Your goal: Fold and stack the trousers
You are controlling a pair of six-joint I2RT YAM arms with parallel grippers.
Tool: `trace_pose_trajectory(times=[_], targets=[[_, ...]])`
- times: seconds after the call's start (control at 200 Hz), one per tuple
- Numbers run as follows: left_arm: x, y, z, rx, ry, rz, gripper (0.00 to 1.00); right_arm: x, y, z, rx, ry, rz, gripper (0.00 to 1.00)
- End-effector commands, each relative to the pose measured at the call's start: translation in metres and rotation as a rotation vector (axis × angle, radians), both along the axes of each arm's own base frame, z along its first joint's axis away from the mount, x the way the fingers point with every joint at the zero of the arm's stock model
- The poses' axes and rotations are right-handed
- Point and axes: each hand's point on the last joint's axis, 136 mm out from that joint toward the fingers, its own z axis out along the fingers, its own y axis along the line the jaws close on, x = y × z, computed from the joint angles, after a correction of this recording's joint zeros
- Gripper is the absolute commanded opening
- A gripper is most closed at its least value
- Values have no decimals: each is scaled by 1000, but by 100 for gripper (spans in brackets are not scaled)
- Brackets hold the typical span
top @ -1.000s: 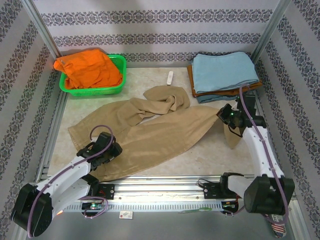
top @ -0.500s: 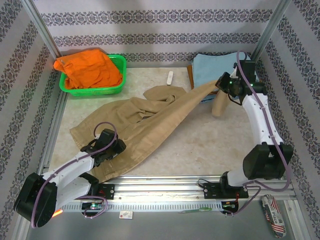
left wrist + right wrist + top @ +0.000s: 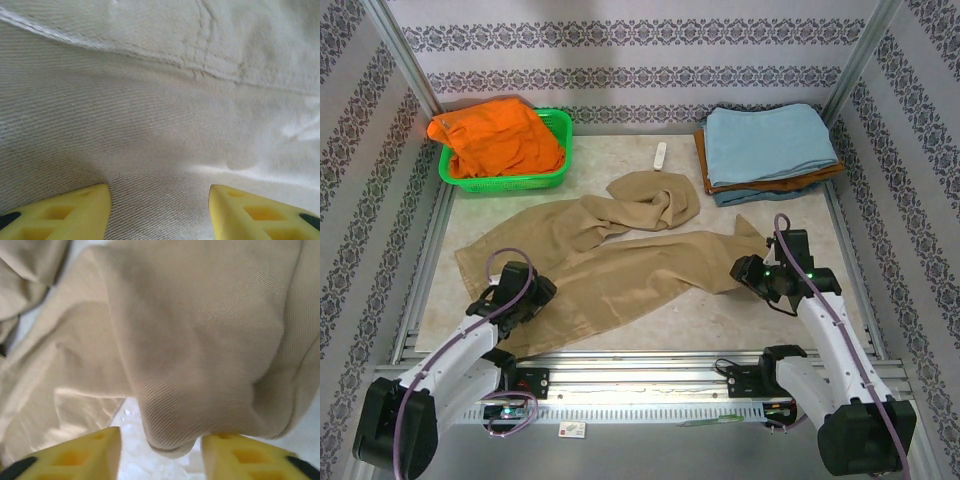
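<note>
Top external: trousers (image 3: 620,265) lie spread, unfolded; left gripper (image 3: 535,292) and right gripper (image 3: 742,270) stand parted, empty; folding and stacking remain.

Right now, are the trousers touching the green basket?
Apart. The top view shows bare table between the trousers and the basket.

Trousers (image 3: 630,275) sprawl unfolded across the table (image 3: 740,322); green basket (image 3: 558,122) holds orange garment (image 3: 500,140).
</note>
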Motion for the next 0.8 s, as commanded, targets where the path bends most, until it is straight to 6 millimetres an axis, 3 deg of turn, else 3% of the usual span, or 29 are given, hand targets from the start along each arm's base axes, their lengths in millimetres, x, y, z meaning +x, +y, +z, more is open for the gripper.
trace_pose_trajectory(times=[0.0,0.06,0.15,0.37,0.47,0.6,0.704,0.794], targets=[[-24,31,-23,81,172,70,57,2,0,22,-3,-54,9,56],[-14,40,-19,66,184,101,57,10,-3,40,-17,-105,7,58],[0,56,-17,43,190,149,57,21,-11,51,-42,-137,-20,61],[19,103,-20,48,252,264,56,53,-44,41,-10,-121,-146,63],[19,128,-15,17,237,366,56,67,-61,27,-44,-94,-210,63],[16,158,1,-1,168,497,56,74,-89,-8,-89,-2,-309,63],[19,158,8,-21,135,499,56,77,-103,-33,-68,50,-366,63],[25,146,9,-81,97,463,57,84,-98,-49,-27,79,-351,62]])
